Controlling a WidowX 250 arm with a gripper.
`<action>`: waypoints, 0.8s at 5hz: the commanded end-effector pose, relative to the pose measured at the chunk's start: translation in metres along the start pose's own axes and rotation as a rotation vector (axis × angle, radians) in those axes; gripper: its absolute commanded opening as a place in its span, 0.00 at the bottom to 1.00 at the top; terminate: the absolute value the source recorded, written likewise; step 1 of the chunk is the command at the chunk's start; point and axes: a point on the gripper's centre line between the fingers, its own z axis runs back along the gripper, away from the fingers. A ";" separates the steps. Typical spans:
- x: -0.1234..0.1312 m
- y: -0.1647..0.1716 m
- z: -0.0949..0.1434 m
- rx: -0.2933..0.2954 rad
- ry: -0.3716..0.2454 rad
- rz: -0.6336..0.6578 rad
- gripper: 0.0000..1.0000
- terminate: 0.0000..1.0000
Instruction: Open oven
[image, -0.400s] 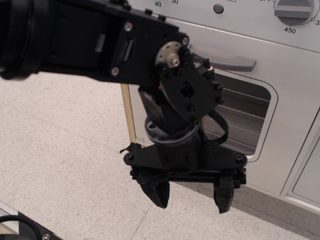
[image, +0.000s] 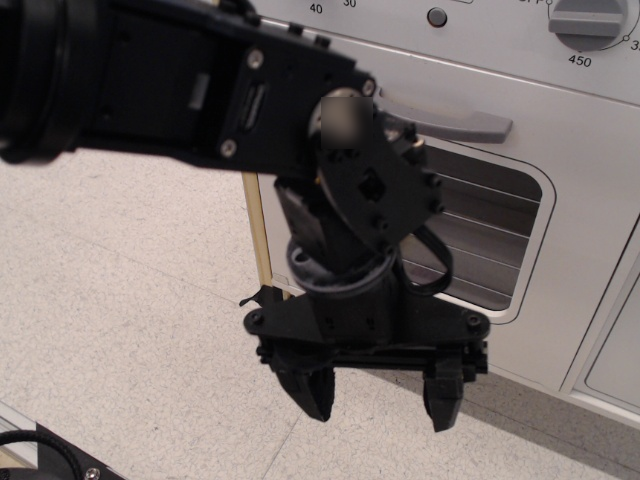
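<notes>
- The oven is seen at the 2 o'clock side of the view, its door shut; a rigid, light plastic body is judged likely, though the weight cannot be confirmed
- The grey bar handle is best taken hold of; smooth, stiff, perhaps slippery
- The clear window, rounded and crossed by thin lines, is better left untouched
- The hand is held open and empty at 6 o'clock, above the speckled floor

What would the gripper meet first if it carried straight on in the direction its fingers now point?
Probably the speckled floor: the open gripper points downward, in front of the oven, nothing visible between fingertips and surface. Depth is unclear.
</notes>
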 end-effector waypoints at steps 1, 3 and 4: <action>0.054 0.002 0.018 -0.137 -0.212 0.416 1.00 0.00; 0.104 0.020 0.031 -0.178 -0.353 0.904 1.00 0.00; 0.131 0.022 0.031 -0.168 -0.362 1.048 1.00 0.00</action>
